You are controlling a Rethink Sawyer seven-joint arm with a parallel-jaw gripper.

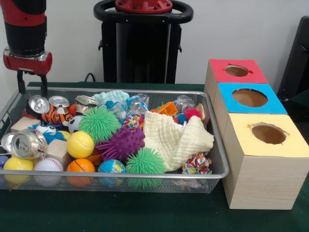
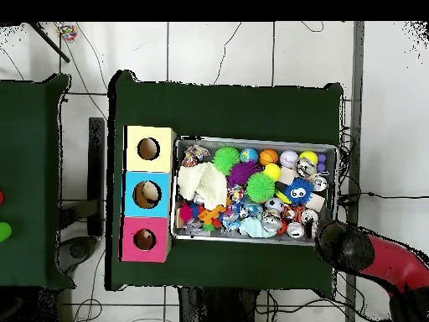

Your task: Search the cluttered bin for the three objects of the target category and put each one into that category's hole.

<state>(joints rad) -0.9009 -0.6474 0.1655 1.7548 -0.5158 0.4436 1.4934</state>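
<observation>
step: searching, nothing lifted | gripper (image 1: 32,83) hovering over far corner of mesh bin (image 1: 218,159), fingers spread, pinching nothing | target category unclear; balls and cans lying in bin beside cloth (image 1: 176,140) | advice: descending vertically on an exposed item, clearing bin rim

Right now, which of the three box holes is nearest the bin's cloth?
The blue box's hole: the cream cloth lies at that end of the bin; the yellow and red holes sit farther away.
</observation>
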